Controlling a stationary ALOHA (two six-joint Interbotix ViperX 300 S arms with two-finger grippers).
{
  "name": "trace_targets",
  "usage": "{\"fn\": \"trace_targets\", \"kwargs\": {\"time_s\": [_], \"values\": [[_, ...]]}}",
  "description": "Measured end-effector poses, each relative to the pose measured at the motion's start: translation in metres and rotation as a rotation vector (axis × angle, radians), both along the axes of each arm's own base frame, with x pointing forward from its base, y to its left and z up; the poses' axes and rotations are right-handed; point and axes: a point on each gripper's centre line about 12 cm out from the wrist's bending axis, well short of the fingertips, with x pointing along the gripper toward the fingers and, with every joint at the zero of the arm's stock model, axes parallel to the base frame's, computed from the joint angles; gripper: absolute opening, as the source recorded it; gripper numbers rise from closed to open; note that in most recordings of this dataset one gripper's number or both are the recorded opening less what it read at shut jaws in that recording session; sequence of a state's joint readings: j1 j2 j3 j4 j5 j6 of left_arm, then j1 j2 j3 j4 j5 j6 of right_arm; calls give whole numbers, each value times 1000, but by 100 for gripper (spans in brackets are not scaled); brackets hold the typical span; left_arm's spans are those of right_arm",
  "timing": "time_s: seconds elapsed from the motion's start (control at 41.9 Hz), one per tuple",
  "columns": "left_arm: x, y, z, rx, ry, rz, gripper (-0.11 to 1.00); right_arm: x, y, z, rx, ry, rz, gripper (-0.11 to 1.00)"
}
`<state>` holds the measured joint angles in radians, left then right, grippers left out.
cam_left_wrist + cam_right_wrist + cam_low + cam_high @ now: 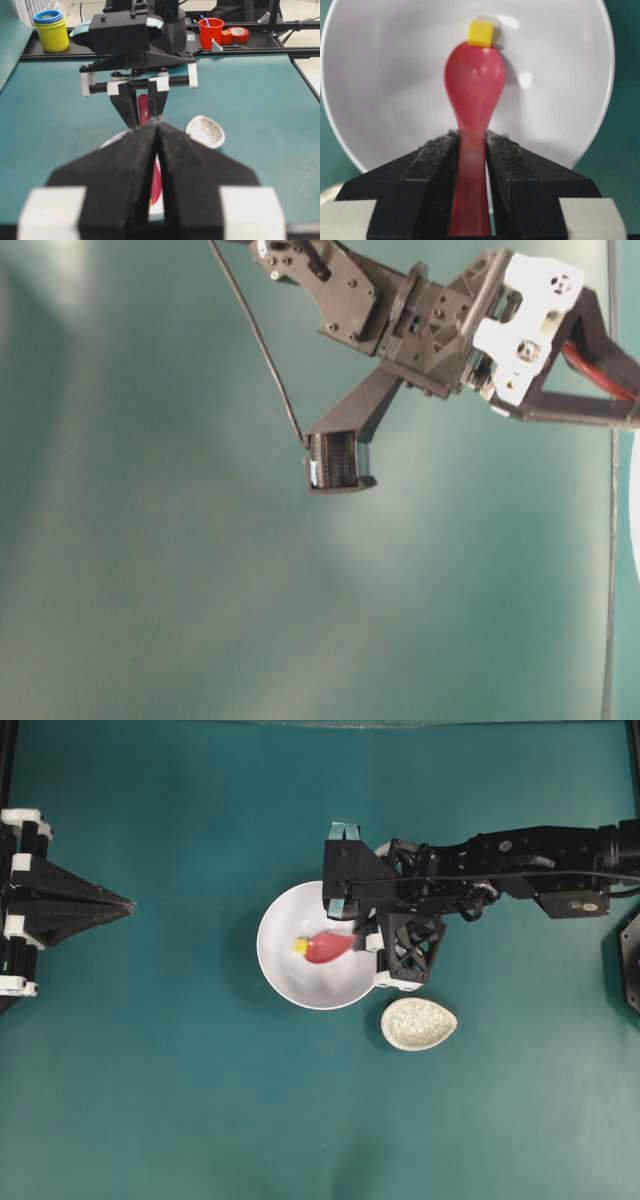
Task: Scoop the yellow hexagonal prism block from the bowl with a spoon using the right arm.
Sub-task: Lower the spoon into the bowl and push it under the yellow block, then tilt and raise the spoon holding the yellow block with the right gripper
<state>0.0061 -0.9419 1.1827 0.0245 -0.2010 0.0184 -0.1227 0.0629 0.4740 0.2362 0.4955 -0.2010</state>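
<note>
1. spoon (474,100) handle end hidden between right gripper (472,150) pads, cut by bottom edge
2. bowl (380,75) rim clipped at top
3. bowl mostly hidden behind left gripper (157,150) in left wrist view
4. table-level view blurred

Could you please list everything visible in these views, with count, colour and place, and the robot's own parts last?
Bowl: one, white, middle of the teal table.
Spoon: one, pink-red, scoop inside the bowl, handle clamped in the right hand.
Block: one, small, yellow, in the bowl at the tip of the spoon's scoop.
Spoon rest: one, speckled beige, oval, on the table beside the bowl.
Stacked cups: yellow with a blue rim, beyond the table's far edge.
Red cup: one, beyond the far edge.
Tape rolls: red, beside the red cup.
Table: one, teal.
Right hand: black, shut on the spoon, over the bowl.
Left hand: black, shut, empty, at the table's left side.
</note>
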Motion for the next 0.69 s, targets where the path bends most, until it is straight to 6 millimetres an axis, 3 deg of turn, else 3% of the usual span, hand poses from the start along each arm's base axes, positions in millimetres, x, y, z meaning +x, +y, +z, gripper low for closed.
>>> {"fn": "trace_targets", "kwargs": {"time_s": [0.692], "values": [[0,0,0,0,-2,0,0,13,-4,8,-31,-130,-27,25]]}}
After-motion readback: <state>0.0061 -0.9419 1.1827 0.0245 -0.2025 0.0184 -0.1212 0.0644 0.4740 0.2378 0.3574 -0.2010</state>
